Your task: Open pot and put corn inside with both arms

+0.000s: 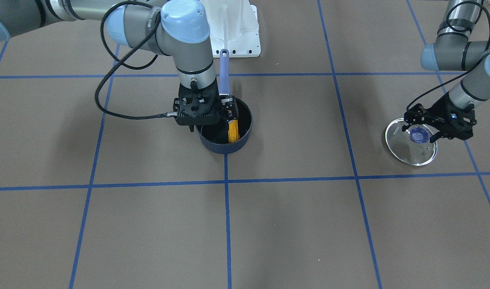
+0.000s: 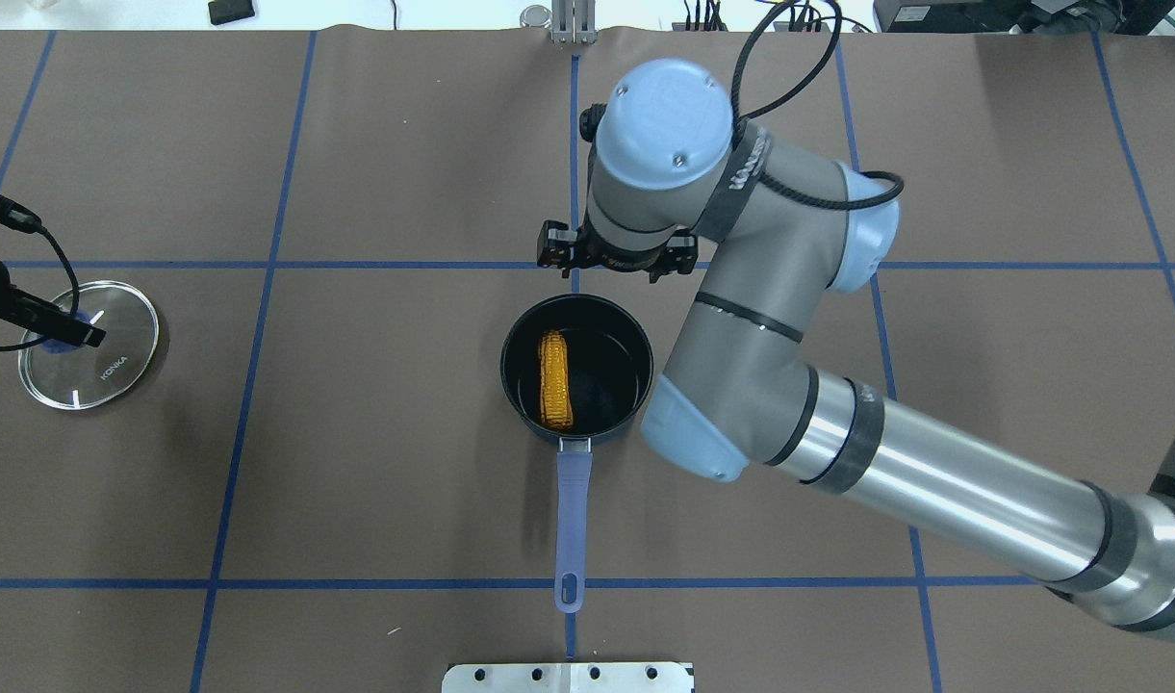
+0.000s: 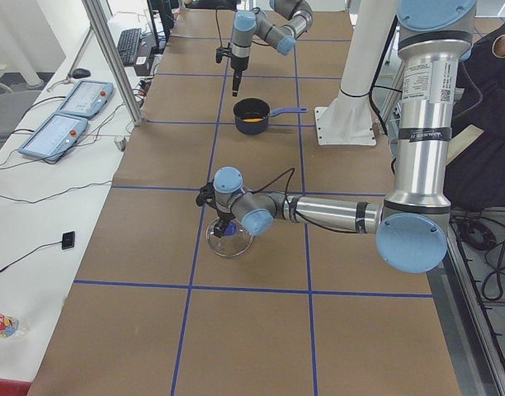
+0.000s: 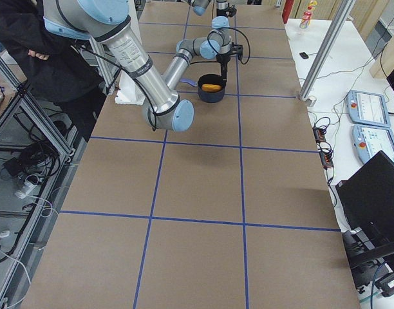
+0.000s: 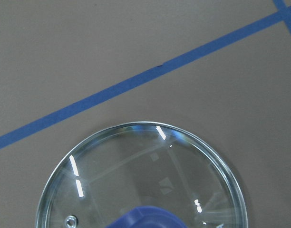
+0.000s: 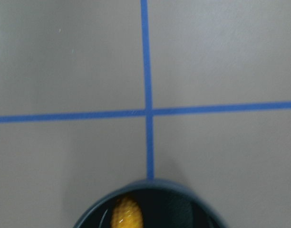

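At table centre, the pot (image 2: 506,385) is uncovered, with its handle (image 2: 572,510) pointed toward the robot base. The corn (image 2: 555,379) is laid flat inside, along the pot's robot-left side. The right gripper (image 1: 230,116) is held above the pot's far rim; its jaws are open. Well apart, on the robot's left, the glass lid (image 1: 409,154) is laid on the table (image 2: 356,462). Its blue knob (image 1: 419,137) is below the left gripper (image 1: 420,134), which is open and not pinching it.

orange-yellow corn (image 2: 555,393), dark blue pot (image 2: 609,373)
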